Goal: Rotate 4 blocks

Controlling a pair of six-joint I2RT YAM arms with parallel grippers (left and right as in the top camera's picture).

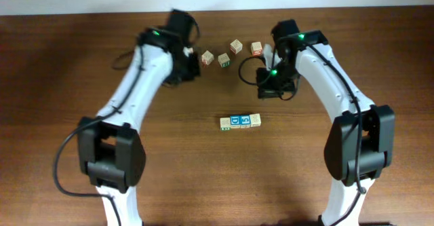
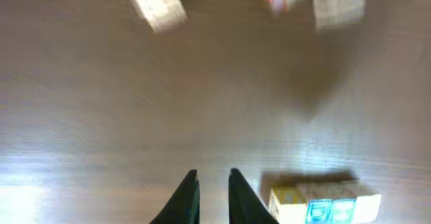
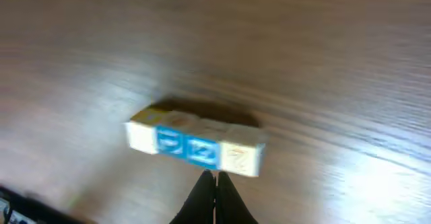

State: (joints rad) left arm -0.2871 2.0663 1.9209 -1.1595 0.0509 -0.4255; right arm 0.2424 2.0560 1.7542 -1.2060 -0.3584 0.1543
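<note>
The four blocks lie side by side in a short row [image 1: 241,121] at the table's middle: one with green print [image 1: 225,123], two blue-faced [image 1: 235,121] [image 1: 245,120], one pale [image 1: 255,119]. My left gripper [image 1: 192,68] hovers back left of the row. In the left wrist view its fingertips [image 2: 212,173] stand a little apart with nothing between them, and the row [image 2: 323,200] is at the lower right. My right gripper [image 1: 270,90] hangs back right of the row. In the right wrist view it is shut and empty [image 3: 215,175], just short of the row [image 3: 195,143].
Several other wooden cubes sit at the back between the arms: two near the left gripper [image 1: 207,57] [image 1: 224,60] and two farther right [image 1: 236,46] [image 1: 257,48]. They are blurred at the top of the left wrist view [image 2: 156,5]. Dark wood table [image 1: 68,83] all around.
</note>
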